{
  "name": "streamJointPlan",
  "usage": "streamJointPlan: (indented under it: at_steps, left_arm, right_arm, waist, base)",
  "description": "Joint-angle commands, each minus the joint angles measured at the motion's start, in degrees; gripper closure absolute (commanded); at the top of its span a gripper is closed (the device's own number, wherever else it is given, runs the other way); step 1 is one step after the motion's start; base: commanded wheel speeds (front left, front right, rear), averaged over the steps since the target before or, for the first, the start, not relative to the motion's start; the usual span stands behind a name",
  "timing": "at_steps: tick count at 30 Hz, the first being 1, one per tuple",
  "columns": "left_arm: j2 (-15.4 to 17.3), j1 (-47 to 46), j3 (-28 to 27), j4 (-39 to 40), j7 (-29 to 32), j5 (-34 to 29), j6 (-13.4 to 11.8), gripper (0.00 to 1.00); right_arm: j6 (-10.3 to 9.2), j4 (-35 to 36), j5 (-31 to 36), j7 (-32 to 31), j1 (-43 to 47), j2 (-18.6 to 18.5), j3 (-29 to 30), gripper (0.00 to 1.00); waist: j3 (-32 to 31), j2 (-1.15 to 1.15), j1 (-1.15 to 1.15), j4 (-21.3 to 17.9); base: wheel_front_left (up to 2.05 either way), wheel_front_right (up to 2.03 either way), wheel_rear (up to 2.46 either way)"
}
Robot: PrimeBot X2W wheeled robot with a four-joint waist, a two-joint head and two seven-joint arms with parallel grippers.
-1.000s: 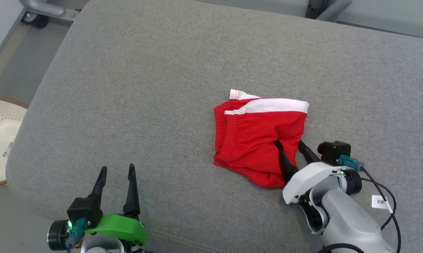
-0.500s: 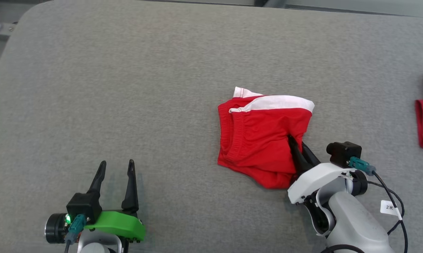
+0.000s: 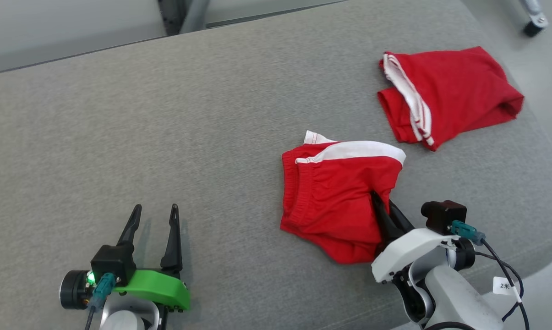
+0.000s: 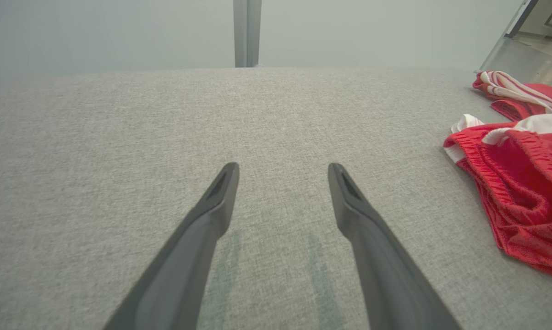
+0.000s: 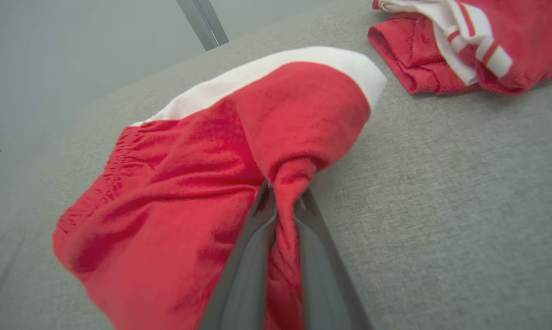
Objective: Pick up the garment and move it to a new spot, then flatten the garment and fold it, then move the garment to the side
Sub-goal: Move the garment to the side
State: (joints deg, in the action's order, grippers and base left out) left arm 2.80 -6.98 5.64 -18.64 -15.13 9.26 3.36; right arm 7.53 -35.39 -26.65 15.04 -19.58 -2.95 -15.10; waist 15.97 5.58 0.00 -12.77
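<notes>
Garment (image 3: 335, 197), red with a white band, lying right of centre on the grey cushion (image 3: 166, 114) and caught at its near right corner by the right gripper (image 3: 382, 200). Looks already moved, flattened and folded, judging by the doubled layers and roughly square outline (waistband turned over on the left, white band along the far edge). Leaves, on that reading, just the last step: shifting the bundle to the side, most likely toward the second red garment (image 3: 450, 91) lying apart near the far right edge. Already raised at the gripped side and moving across the cushion; most of the cloth flat on the cushion. Right arm reaching in low from the lower right, dark fingers slanting up and left, pressed together on a tight twist of red fabric in the right wrist view. Left gripper (image 3: 155, 208) well apart at the lower left, fingers spread with nothing between them, pointing away over bare cushion, idle above faint shadows; no contact with the surface.
</notes>
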Motion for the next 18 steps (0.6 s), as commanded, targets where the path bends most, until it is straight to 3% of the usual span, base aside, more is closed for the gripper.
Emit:
streamJointPlan:
  at_steps: [1,9,18]
  left_arm:
    - [0.21,-1.02,0.12,-0.06,0.04,-0.80,0.45,0.00]
    - [0.22,-2.59,1.02,-0.53,0.04,-1.48,0.95,0.00]
    - [0.25,-4.34,1.69,-0.58,0.04,-3.19,1.35,0.00]
  right_arm:
    - [-0.10,0.19,-0.40,0.01,0.81,-0.06,-0.54,1.00]
    - [-0.10,-0.08,-1.06,0.01,-0.54,0.00,-2.71,1.00]
    - [-0.08,2.60,2.79,0.02,-7.96,-3.34,-7.22,1.00]
  waist:
    - [-1.10,0.00,0.00,-13.32]
    - [1.04,0.00,0.00,-15.04]
    - [4.48,0.00,0.00,-9.42]
  base:
    - [0.00,0.00,0.00]
    - [0.00,0.00,0.00]
    - [0.00,0.00,0.00]
